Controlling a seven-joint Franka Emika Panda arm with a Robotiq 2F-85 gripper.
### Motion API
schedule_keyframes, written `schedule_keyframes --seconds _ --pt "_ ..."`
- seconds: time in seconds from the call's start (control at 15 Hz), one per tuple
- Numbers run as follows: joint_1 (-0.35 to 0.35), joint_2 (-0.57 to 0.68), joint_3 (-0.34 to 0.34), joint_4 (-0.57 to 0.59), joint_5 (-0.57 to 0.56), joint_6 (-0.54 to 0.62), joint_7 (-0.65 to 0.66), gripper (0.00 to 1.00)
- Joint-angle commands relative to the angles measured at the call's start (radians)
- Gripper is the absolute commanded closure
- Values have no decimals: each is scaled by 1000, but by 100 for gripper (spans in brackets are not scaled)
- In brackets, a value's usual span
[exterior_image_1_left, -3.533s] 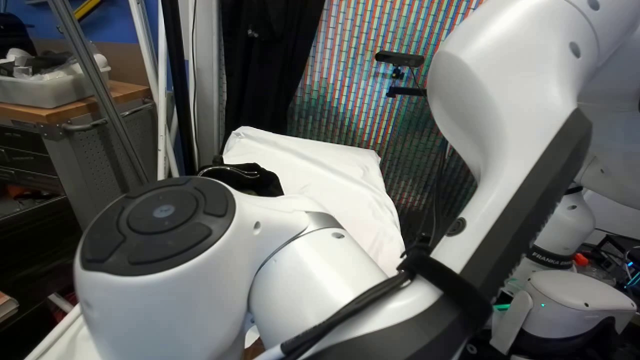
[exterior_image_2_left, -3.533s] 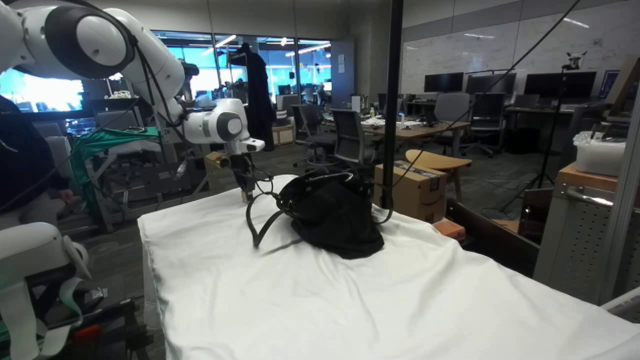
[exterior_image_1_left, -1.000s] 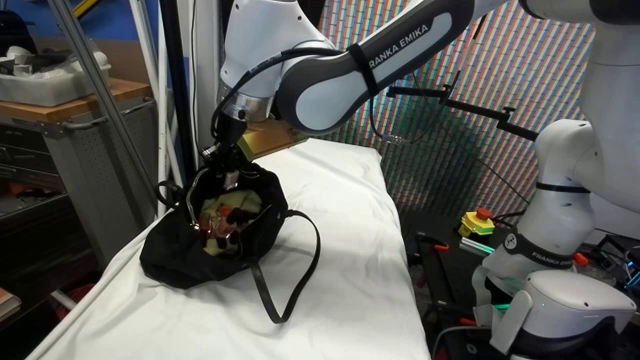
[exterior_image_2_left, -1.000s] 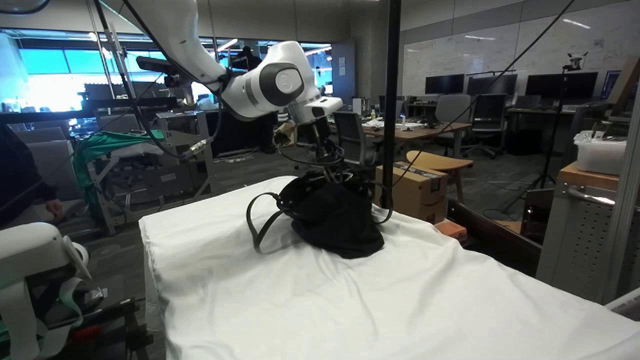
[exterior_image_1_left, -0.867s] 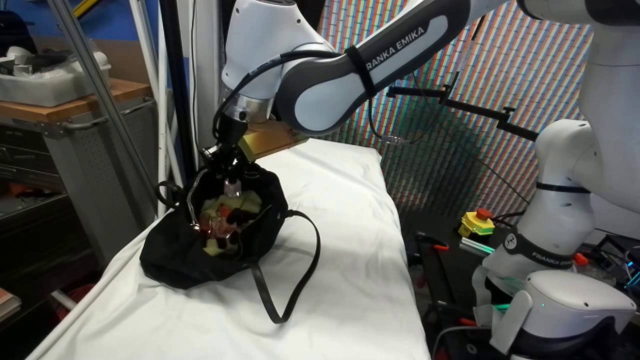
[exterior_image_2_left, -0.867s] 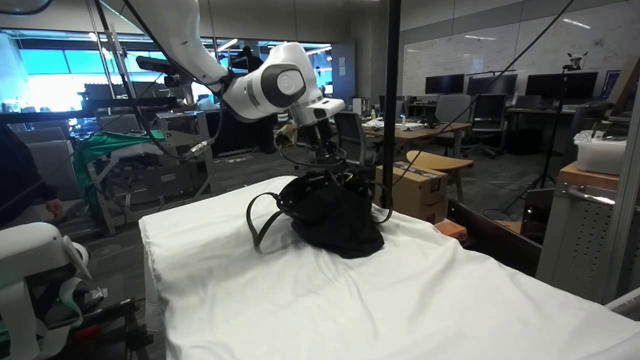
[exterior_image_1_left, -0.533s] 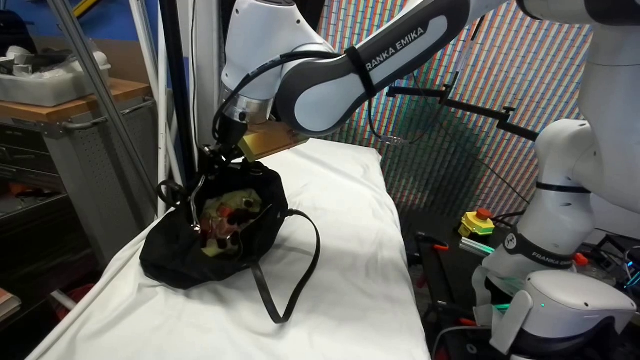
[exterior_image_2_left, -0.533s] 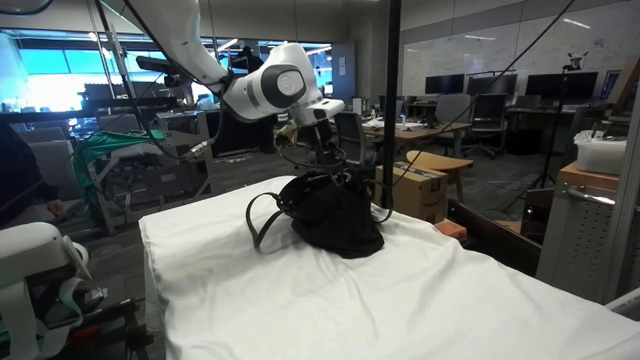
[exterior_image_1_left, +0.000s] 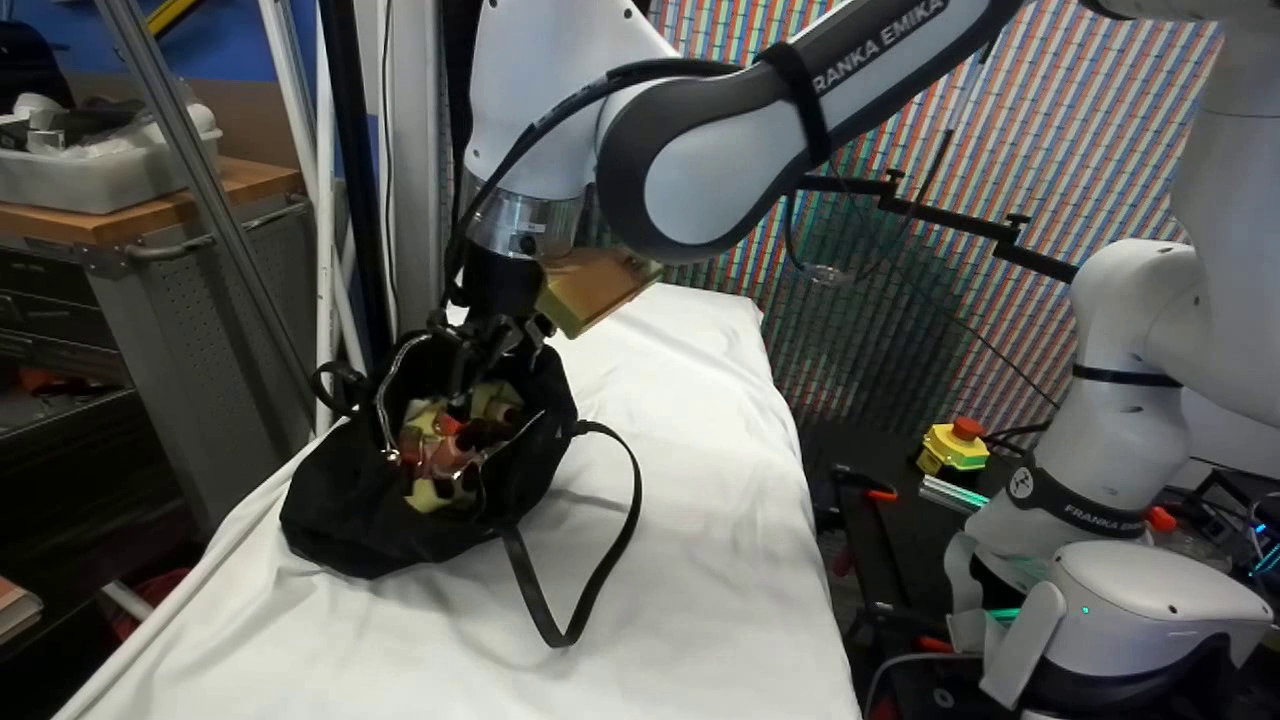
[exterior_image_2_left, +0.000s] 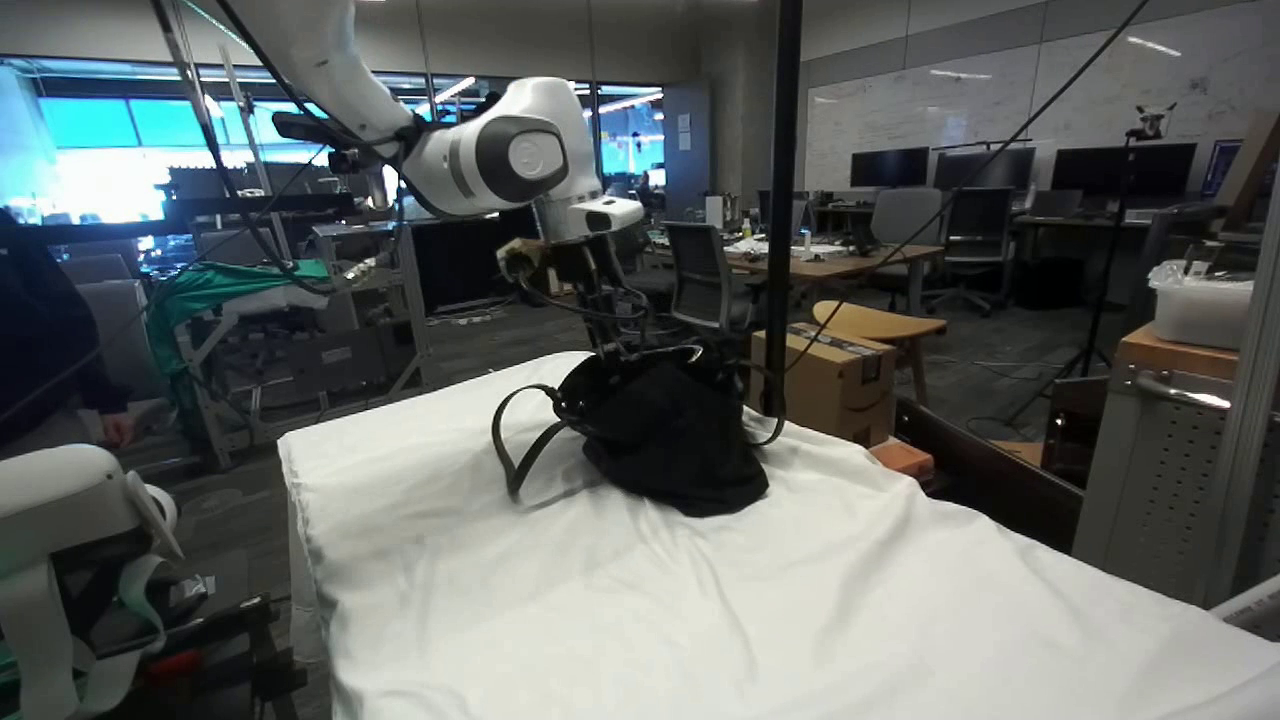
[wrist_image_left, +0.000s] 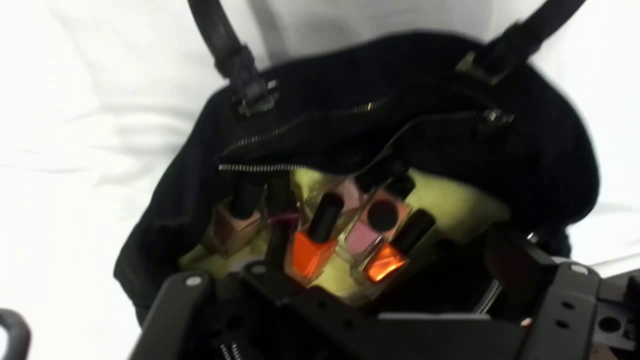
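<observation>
The gripper (exterior_image_1_left: 485, 378) points down into the mouth of a black bag (exterior_image_1_left: 400, 520). Its two jaws stand wide apart, and nothing can be seen in its grip. It is hard to tell if it touches the bag's edge. The bag sits, a bit slumped, on a white cloth (exterior_image_1_left: 720, 560) in both exterior views. A black strap (exterior_image_1_left: 525, 580) loops out onto the cloth.

In the wrist view, little bottles with black caps (wrist_image_left: 326, 217) lie close together inside the bag, on some yellow stuff (wrist_image_left: 450, 205). A bright orange bottle (wrist_image_left: 310, 256) lies near a shiny orange bottle (wrist_image_left: 385, 264). A pink bottle (wrist_image_left: 361, 238) is between them, and a brownish bottle (wrist_image_left: 235, 232) is off to the side.

In an exterior view, a brown box (exterior_image_2_left: 830, 390) stands past the cloth.
</observation>
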Motion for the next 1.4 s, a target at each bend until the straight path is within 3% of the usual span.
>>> schedule_keyframes --seconds 0.0,0.27,0.93,1.2,1.27,1.33 --pt "-8 -185 67 -147 78 -112 -96 0" --pt "-10 -346 115 -265 123 -202 -101 0" --pt "-42 -692 144 -560 149 -218 -210 0" --pt "-54 -787 131 -652 139 -212 -325 0" --pt "-60 -710 153 -590 150 -225 -270 0" --pt "-64 -730 151 -610 150 -225 -291 0"
